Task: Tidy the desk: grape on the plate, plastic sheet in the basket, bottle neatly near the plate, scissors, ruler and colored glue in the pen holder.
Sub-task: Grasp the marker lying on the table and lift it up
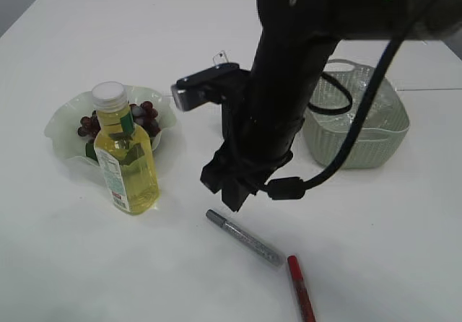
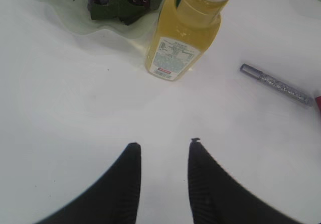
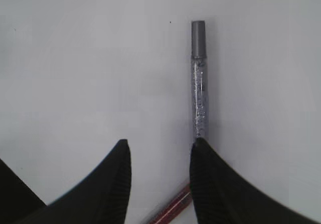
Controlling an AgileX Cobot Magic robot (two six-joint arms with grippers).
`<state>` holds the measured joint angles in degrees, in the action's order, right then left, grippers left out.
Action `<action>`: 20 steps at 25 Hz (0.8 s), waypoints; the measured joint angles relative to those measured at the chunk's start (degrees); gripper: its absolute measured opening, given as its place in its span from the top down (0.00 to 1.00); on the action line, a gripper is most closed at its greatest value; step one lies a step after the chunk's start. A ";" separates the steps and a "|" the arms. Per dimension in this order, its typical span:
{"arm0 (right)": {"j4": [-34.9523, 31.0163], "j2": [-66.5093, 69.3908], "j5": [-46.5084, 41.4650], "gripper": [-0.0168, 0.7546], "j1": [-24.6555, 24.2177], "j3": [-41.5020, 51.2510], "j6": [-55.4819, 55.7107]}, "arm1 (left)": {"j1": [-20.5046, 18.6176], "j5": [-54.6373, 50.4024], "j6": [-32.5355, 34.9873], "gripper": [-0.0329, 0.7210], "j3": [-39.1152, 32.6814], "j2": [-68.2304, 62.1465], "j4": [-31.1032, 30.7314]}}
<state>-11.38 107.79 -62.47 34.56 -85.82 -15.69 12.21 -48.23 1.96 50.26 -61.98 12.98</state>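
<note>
Black right arm (image 1: pixel 278 91) leans steeply down over the worktop (image 1: pixel 375 250), above the silver glitter glue pen (image 1: pixel 244 237). Left tool (image 2: pixel 163 148) hovers released near the bottle (image 2: pixel 185 30). Right tool (image 3: pixel 158 151), parted, seemingly empty, stands over that pen (image 3: pixel 199 83).

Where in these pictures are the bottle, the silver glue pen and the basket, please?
bottle (image 1: pixel 128 164): exterior view, on its yellow body.
silver glue pen (image 3: pixel 199 101): right wrist view, on its glittery barrel.
basket (image 1: pixel 390 131): exterior view, on its right wall.
</note>
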 joint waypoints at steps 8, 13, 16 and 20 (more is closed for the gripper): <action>1.78 6.39 0.12 0.60 0.35 0.00 1.46 | 0.00 0.04 0.00 0.64 0.00 0.00 0.00; 2.54 8.76 1.99 0.60 0.41 0.00 1.46 | 0.00 0.04 0.00 0.64 0.00 0.00 0.00; 2.77 9.73 3.23 0.60 0.48 0.00 1.22 | 0.00 0.04 0.00 0.64 0.00 0.00 0.00; 3.42 11.32 4.36 0.60 0.48 0.00 1.09 | 0.00 0.04 0.00 0.64 0.00 0.00 0.00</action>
<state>-7.96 119.11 -58.12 35.05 -85.82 -14.60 12.21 -48.19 1.96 50.26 -61.98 12.98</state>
